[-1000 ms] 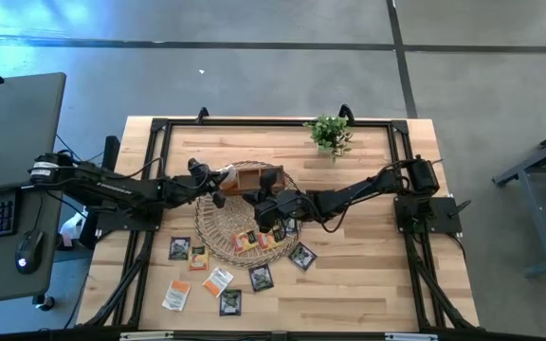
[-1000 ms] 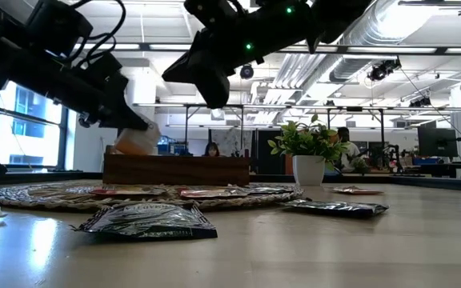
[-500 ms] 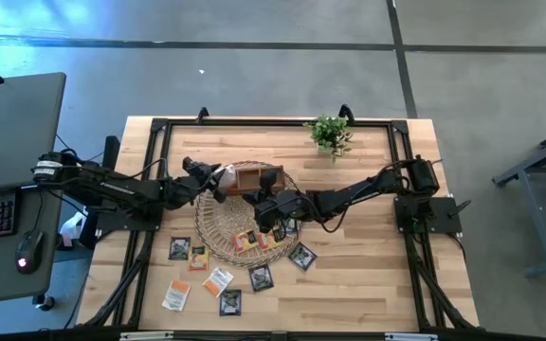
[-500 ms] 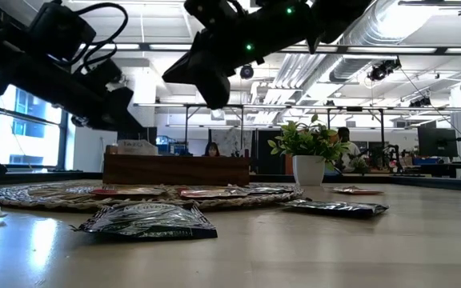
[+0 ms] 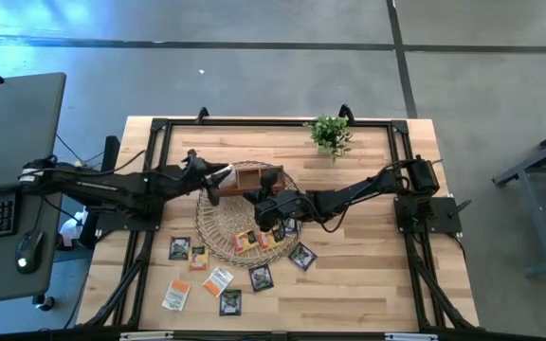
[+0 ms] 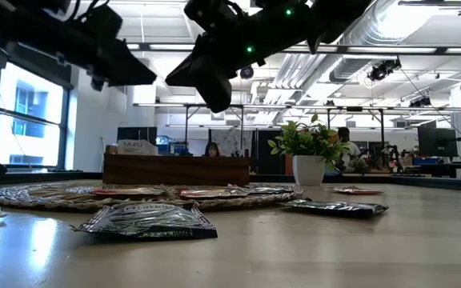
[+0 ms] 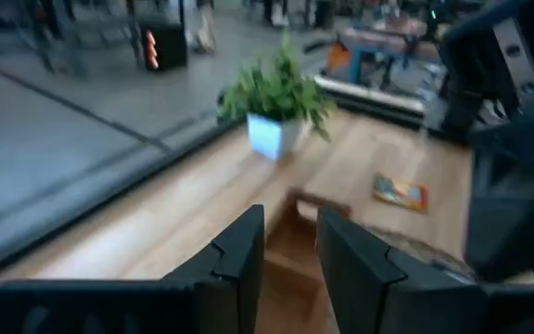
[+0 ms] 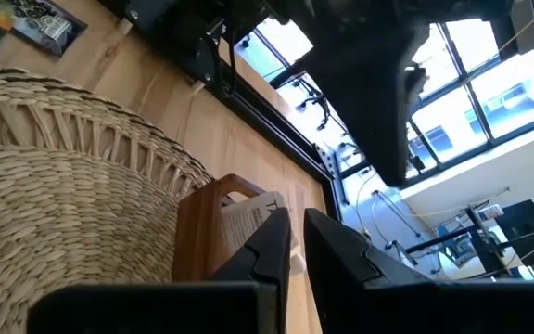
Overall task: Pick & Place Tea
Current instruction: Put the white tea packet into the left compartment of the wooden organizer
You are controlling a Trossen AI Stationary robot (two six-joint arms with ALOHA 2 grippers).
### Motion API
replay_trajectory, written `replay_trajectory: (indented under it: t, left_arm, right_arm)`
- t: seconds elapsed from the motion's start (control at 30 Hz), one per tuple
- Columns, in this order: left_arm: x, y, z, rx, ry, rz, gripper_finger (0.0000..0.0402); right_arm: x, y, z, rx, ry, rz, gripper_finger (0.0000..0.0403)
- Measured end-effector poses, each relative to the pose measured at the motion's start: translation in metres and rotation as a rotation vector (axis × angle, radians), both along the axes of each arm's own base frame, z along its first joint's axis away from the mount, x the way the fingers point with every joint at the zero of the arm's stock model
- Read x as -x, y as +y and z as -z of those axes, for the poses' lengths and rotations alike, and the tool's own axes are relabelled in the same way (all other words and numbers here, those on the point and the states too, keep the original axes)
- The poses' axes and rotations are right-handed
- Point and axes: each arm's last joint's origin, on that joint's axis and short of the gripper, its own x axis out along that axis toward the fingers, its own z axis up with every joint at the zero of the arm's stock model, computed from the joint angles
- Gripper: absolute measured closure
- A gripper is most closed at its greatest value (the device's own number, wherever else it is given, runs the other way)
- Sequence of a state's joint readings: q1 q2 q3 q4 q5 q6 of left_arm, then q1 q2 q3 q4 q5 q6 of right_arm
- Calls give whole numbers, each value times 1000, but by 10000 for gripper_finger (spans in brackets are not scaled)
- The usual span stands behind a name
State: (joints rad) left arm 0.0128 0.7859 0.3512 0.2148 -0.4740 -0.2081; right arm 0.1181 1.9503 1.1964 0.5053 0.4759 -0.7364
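As seen overhead: left tool spread, empty, beside tray; loose packets desk-front; right tool nearly pressed together, nearer.

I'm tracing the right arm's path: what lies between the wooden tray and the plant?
Bare tabletop only, seen in the high view, between the tray and the plant.

In the high view, the dark right arm covers part of the brown wooden divided tray and of the round woven mat, but the tray's compartments can still be told apart. The small flat square tea-bag packets near the worktop's front edge are too small for their print to be read. The left wrist view is blurred; the small green potted plant and one orange packet lack detail.
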Motion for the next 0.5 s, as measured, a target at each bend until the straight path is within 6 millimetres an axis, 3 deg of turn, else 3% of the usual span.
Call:
replay_trajectory:
  t: [0.13, 0.33, 0.5]
  left_arm:
    - [11, -4, 2, 141, 62, 115, 300]
    - [13, -15, 2, 320, 77, 442, 300]
    - [11, -23, 6, 363, 114, 563, 300]
  right_arm:
    - [0, 0, 0, 1, 0, 0, 371]
    - [0, 1, 0, -5, 2, -31, 371]
    - [0, 1, 0, -7, 2, -40, 371]
